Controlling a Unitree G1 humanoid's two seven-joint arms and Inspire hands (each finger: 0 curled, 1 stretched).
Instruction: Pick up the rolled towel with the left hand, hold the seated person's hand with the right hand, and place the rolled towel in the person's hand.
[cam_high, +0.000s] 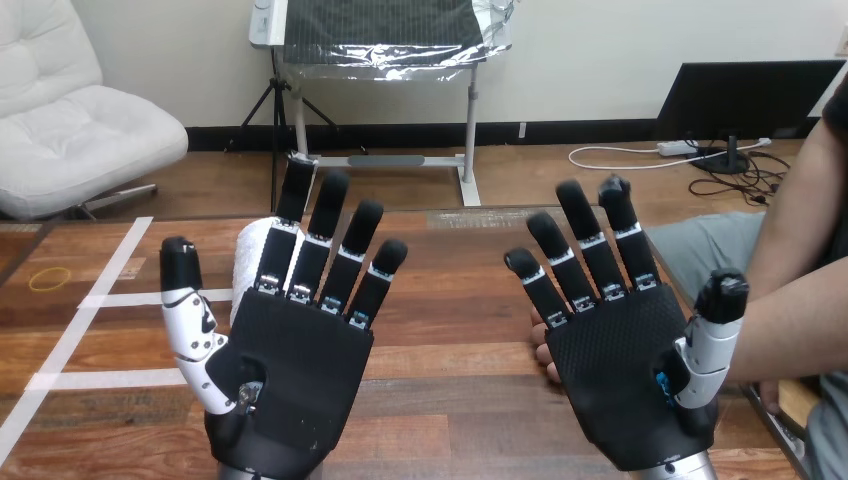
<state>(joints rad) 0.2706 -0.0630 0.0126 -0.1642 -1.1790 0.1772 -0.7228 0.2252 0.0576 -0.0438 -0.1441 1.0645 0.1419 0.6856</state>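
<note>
1. Left hand (290, 360): hangs raised over the table (450, 400), palm toward the camera, fingers straight and spread, holding nothing.
2. Right hand (620, 380): stands the same way on the other side, fingers straight and slightly apart, nothing in its grasp.
3. Rolled towel (248, 265): lies on the table just behind the left hand, white and mostly hidden by the palm and fingers. Appears untouched.
4. Person's hand (541, 348): sits behind the right hand, with fingertips peeking past the palm's edge. Cannot tell whether the two touch.
5. Handling, as a judgement: probably light, soft and yielding under a squeeze. Not fragile, and the cloth should grip well. Likely to unroll if taken by an end or a loose edge.
6. Best hold: round the middle of the roll, fingers on one side, thumb opposite, firm enough to keep it rolled.
</note>
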